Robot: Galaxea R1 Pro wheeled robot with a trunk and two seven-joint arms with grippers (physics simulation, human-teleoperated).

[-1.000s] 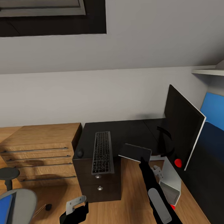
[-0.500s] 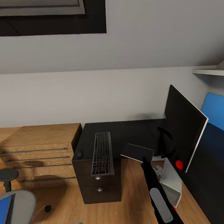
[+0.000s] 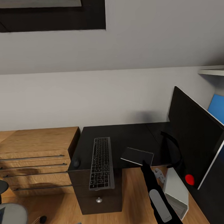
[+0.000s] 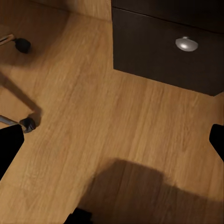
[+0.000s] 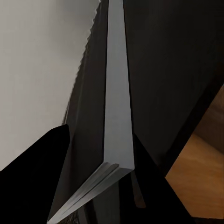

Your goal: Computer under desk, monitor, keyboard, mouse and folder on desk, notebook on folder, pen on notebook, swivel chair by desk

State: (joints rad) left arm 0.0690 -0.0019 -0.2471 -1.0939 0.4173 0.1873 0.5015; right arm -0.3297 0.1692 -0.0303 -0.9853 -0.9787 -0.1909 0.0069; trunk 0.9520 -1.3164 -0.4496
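Your right arm reaches forward from the lower edge of the head view, its right gripper (image 3: 142,163) closed on the near edge of the notebook (image 3: 137,156), a thin dark grey rectangle with a pale page edge. In the right wrist view the notebook (image 5: 116,98) runs edge-on between the 2 black fingers (image 5: 44,177), clamped at its near corner. The notebook lies over the front edge of the desk (image 3: 126,137), a long black L-shaped top carried on a black drawer unit with round silver knobs.

On the desk, left of the notebook, lies the keyboard (image 3: 101,162), slim with black keys in a dark grey frame, its near end overhanging the drawer unit. The mouse (image 3: 76,163), small, rounded and black, sits just beside the keyboard's left side at the desk's edge. The monitor (image 3: 196,144), a large flat black screen with a white-silver rim and a small red light at its lower corner, stands at the desk's right end. Below it, on the wood floor, stands the computer (image 3: 176,192), a silver-grey tower case.

A light-wood chest (image 3: 32,157) with bar handles stands against the desk's left side. Part of the swivel chair (image 3: 10,215), grey-upholstered, shows at the lower left corner.

In the left wrist view the left gripper's fingers (image 4: 9,147) stand wide apart over bare floor, with 1 silver drawer knob (image 4: 186,44) ahead.
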